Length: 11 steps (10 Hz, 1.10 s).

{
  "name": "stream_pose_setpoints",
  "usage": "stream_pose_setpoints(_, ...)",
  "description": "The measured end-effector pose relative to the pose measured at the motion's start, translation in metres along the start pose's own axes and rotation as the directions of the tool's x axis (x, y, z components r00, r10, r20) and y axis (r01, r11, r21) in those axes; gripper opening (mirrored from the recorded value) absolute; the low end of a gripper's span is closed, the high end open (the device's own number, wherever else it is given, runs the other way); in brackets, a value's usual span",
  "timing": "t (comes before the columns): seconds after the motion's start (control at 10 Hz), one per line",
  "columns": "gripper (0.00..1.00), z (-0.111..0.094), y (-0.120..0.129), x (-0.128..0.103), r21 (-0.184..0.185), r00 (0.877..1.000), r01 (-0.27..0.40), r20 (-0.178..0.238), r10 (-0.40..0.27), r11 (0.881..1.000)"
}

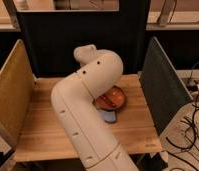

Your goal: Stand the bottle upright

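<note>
The bottle does not show; it is either hidden behind my arm or out of view. My big white arm rises from the bottom edge, bends over the middle of the wooden table, and ends in a joint near the dark back panel. My gripper is hidden behind the arm and is not in view.
An orange round dish sits on the table just right of the arm, with a blue flat thing in front of it. A tan panel walls the left side, a dark green panel the right. Cables hang at the right.
</note>
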Motion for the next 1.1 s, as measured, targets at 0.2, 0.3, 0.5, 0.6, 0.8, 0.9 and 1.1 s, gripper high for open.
stream_pose_setpoints(0.2,0.8,0.007,0.001,-0.005,0.025,1.0,-0.01,-0.014,0.01,1.0)
stream_pose_setpoints(0.3,0.8,0.009,0.003,-0.009,0.036,1.0,-0.009,-0.018,0.01,0.999)
stream_pose_setpoints(0.5,0.8,0.018,0.009,-0.012,0.046,0.999,-0.009,-0.044,0.011,0.999)
stream_pose_setpoints(0.6,0.8,0.022,0.01,-0.013,0.047,0.998,-0.01,-0.056,0.013,0.999)
stream_pose_setpoints(0.8,0.8,0.036,0.012,-0.011,0.041,0.995,-0.014,-0.098,0.018,0.999)
stream_pose_setpoints(0.9,0.8,0.041,0.011,-0.01,0.04,0.994,-0.017,-0.111,0.021,0.999)
stream_pose_setpoints(1.1,0.8,0.047,0.01,-0.012,0.034,0.992,-0.02,-0.127,0.024,0.999)
